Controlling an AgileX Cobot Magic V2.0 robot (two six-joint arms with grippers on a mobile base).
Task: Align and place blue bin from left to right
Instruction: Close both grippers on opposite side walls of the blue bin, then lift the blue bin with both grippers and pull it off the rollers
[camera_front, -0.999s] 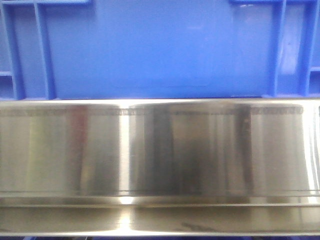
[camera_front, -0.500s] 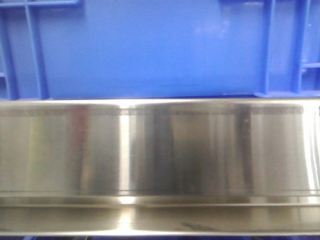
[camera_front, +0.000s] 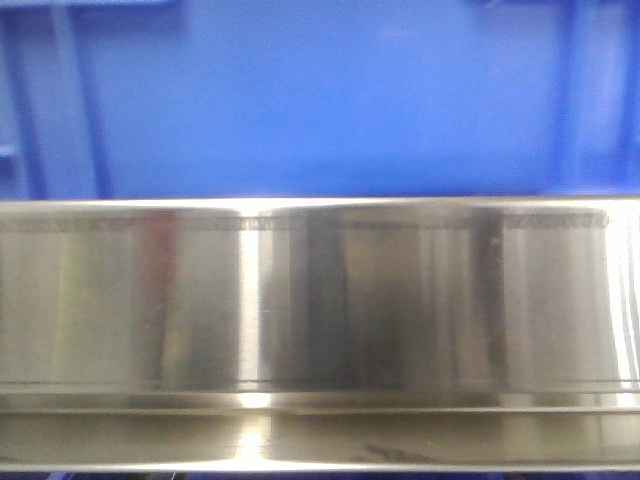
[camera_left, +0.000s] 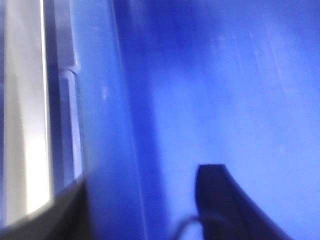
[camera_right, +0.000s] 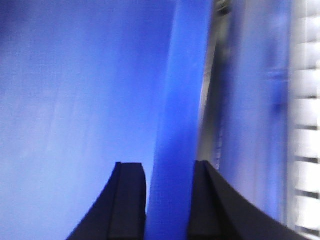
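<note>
While its long wall fills the upper part of the front view, blurred, with paired upright ribs faintly showing near each end, the blue bin (camera_front: 330, 100) has its lower edge hidden behind the brushed steel panel (camera_front: 320, 300) that spans the rest of that view. Seen from the right wrist, the right gripper (camera_right: 167, 167) straddles the bin's thick rim. One dark finger (camera_right: 127, 200) lies on the side of the broad smooth blue surface and the other on the far side. The upright blue strip of the rim fills the gap between them and touches both, so this gripper is clamped on the bin. Seen from the left wrist, the left gripper (camera_left: 145, 177) likewise has the bin's wall running up between its fingers. One finger sits at the lower left corner, right against the wall. The other finger (camera_left: 225, 200) stands over the wide blue surface, seemingly a little off the wall. That view is too blurred to tell whether this gripper is pressing the wall or loose.
</note>
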